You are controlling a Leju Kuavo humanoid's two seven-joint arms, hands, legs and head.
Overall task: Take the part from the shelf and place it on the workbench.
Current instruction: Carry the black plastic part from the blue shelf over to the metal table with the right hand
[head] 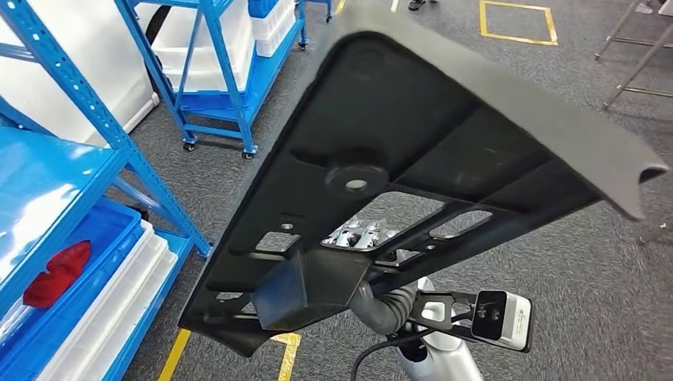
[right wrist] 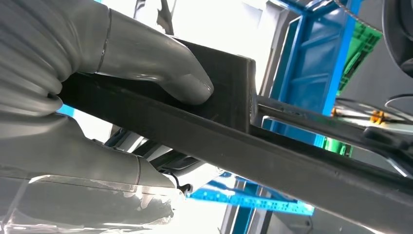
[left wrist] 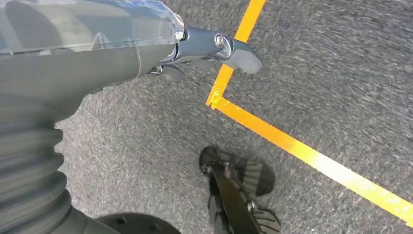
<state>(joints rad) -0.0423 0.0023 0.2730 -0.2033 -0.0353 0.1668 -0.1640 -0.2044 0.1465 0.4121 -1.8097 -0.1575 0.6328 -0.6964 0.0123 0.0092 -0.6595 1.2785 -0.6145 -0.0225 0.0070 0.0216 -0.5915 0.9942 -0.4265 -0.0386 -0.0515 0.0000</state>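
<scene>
The part (head: 444,135) is a large flat black plastic panel with ribs, holes and a rolled grey edge. It is held up, tilted, in front of me above the floor. My right hand (head: 361,234) grips it from beneath, and its silvery fingers show through a cut-out. In the right wrist view the thick grey thumb (right wrist: 185,83) presses on a black bar of the part (right wrist: 272,156). My left hand (left wrist: 204,46) hangs over the carpet with its fingers extended and holds nothing.
A blue shelf (head: 79,103) stands at the left, with a blue bin (head: 111,238) holding a red object (head: 55,274). A wheeled blue rack (head: 222,71) carries white bins behind it. Yellow floor tape (left wrist: 292,141) crosses grey carpet. Metal legs (head: 635,63) stand at the far right.
</scene>
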